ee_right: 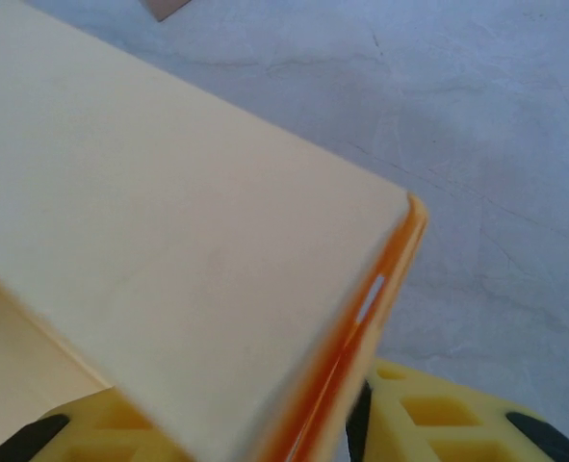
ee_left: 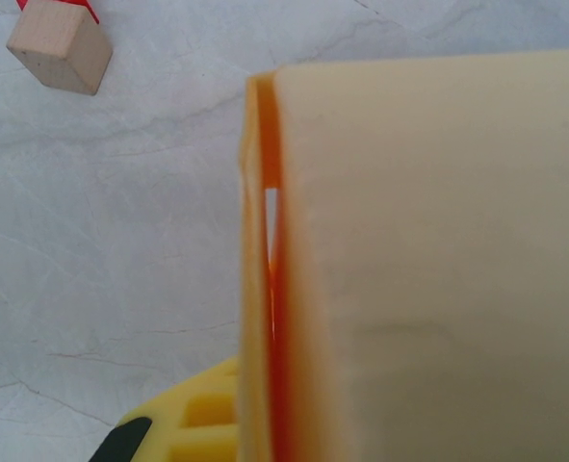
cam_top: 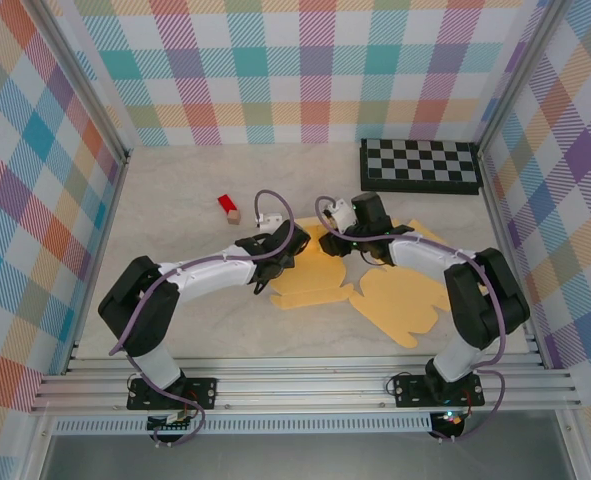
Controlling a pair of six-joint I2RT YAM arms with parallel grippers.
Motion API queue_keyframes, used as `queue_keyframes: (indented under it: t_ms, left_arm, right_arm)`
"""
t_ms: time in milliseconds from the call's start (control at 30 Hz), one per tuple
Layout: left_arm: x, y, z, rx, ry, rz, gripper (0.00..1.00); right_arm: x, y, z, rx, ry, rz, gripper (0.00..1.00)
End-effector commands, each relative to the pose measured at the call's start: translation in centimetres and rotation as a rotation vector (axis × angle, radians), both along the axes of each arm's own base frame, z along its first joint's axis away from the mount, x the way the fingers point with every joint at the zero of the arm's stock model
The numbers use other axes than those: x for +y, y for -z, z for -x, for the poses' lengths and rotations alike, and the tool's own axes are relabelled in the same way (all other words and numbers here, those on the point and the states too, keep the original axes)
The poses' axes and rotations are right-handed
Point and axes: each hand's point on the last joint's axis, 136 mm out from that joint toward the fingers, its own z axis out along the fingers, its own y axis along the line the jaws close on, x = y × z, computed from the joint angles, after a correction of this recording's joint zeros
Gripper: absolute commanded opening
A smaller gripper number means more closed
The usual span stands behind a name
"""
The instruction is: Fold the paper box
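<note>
The yellow paper box (cam_top: 395, 300) lies as a flat cut-out on the table, right of centre. Its far-left flap is folded up. My left gripper (cam_top: 287, 250) reaches that flap from the left and my right gripper (cam_top: 347, 232) from the right. In the left wrist view the raised flap (ee_left: 428, 269) stands edge-on as two layers, and my left gripper (ee_left: 284, 433) is shut on it, with one yellow finger (ee_left: 193, 428) showing and the other hidden behind the paper. In the right wrist view the flap (ee_right: 168, 250) runs between the yellow fingers (ee_right: 448, 423) of my right gripper (ee_right: 265, 433), which is closing on it.
A small wooden block beside a red block (cam_top: 229, 207) sits on the table left of the grippers, also seen as the block (ee_left: 61, 48) in the left wrist view. A black-and-white chessboard (cam_top: 420, 165) lies at the back right. Plaid walls enclose the table on three sides.
</note>
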Motion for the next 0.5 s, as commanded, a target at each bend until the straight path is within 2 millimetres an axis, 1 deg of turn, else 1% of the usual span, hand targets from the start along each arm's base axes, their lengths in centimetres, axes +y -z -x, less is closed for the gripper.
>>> queue_keyframes:
  t_ms: [0,100,200,367,400,467]
  left_arm:
    - [-0.6,-2.5,0.0,-0.01,-0.022,0.064,0.0]
    - [-0.3,-2.4,0.1,-0.005,-0.033,0.052,0.0]
    - [-0.1,-2.3,0.2,-0.004,-0.041,0.043,0.0]
    - [0.1,-1.9,0.2,0.003,-0.054,0.036,0.0]
    - [0.1,-1.8,0.2,0.004,-0.06,0.035,0.0]
    - [0.3,-1.6,0.2,0.002,-0.076,0.031,0.0]
  right_arm:
    - [-0.7,0.5,-1.7,-0.04,0.132,0.048,0.37]
    - [-2.2,0.7,-2.6,-0.046,0.237,0.086,0.33]
    - [-2.5,0.7,-2.9,-0.046,0.268,0.086,0.27]
    - [-3.0,1.2,-3.2,-0.008,0.339,0.098,0.02]
    - [-3.4,1.3,-3.3,-0.004,0.373,0.111,0.0]
    - [-4.5,1.5,-3.6,-0.013,0.461,0.162,0.0]
